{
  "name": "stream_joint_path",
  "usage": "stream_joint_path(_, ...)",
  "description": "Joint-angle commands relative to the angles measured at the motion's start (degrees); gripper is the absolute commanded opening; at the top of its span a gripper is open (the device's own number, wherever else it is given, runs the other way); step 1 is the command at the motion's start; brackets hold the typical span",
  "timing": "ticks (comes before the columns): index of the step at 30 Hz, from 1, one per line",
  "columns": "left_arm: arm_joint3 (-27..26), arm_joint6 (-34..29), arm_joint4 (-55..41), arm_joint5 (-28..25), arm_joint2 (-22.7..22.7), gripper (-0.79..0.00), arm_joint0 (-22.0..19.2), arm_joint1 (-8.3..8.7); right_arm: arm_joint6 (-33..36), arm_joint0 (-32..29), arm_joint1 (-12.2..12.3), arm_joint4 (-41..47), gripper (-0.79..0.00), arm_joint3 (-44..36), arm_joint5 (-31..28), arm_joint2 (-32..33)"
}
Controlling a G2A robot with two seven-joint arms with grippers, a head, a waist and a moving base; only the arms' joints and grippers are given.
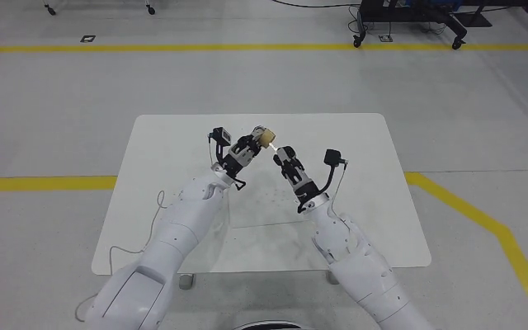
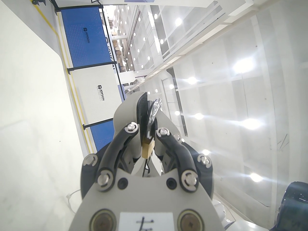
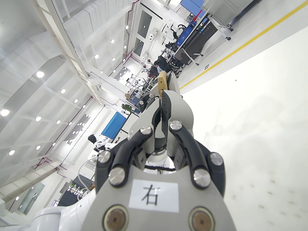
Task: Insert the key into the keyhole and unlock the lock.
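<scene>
Above the middle of the white table (image 1: 165, 173), my two grippers meet tip to tip. My left gripper (image 1: 250, 146) is shut on the brass lock (image 1: 263, 135). In the left wrist view the lock's brass body (image 2: 147, 149) sits between the fingers (image 2: 125, 116), and a silvery metal part (image 2: 154, 112) sticks up near the tips. My right gripper (image 1: 282, 153) is shut, and a thin pale key (image 1: 271, 143) bridges from its tip to the lock. In the right wrist view the lock (image 3: 161, 81) stands just beyond the shut right gripper (image 3: 164, 97); the key itself is hidden there.
Bare tabletop (image 3: 252, 121) lies under and around both arms. A yellow floor line (image 1: 247, 47) runs beyond the far edge of the table, and wheeled equipment (image 1: 412, 21) stands at the back right, well away.
</scene>
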Motion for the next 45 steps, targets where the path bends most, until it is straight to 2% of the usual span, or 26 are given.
stream_joint_path(1, 0.1, -0.1, 0.0, 0.2, -0.2, -0.785, 0.0, -0.05, -0.5, 0.0, -0.1, -0.3, -0.785, 0.0, 0.1, 0.1)
stream_joint_path(26, 1.0, -0.9, 2.1, 0.4, -1.6, -0.785, -0.3, -0.75, -0.3, 0.5, -0.9, -1.5, -0.785, 0.5, 1.0, 0.3)
stream_joint_path(45, 1.1, -0.9, 5.2, -1.8, -2.0, -0.785, -0.1, -1.23, 1.3, 1.3, -1.4, -0.5, -0.785, 1.5, 1.6, 0.7)
